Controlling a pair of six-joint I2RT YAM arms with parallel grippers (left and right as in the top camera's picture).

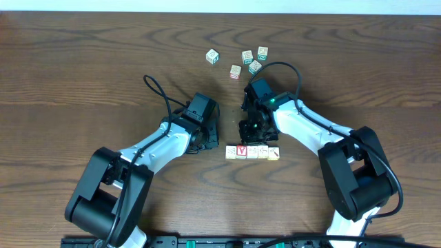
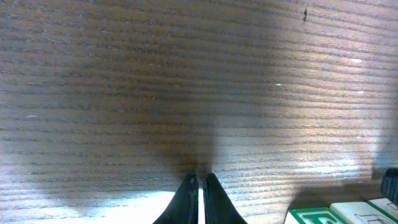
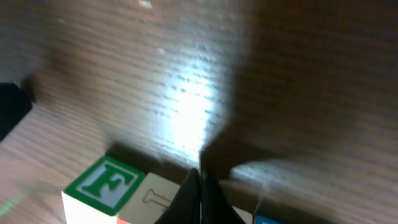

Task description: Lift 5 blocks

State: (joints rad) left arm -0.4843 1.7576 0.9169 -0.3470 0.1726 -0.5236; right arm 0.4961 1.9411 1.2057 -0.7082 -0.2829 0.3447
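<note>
Blocks (image 1: 252, 152) rowed left to right, left fingers (image 2: 186, 202) and right fingers (image 3: 190, 199) pressed together

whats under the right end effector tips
The shut right end effector hangs over the edge of the row of blocks; a green F face and a cream face show beside it. The spot directly beneath it is covered, so contact cannot be told.

Dark brown wooden table (image 1: 83, 76) with wavy lines all over. Thin pale strip (image 1: 220, 5) past its edge at 12 o'clock. Bright white shine (image 3: 186, 118) on the wood up close.
</note>
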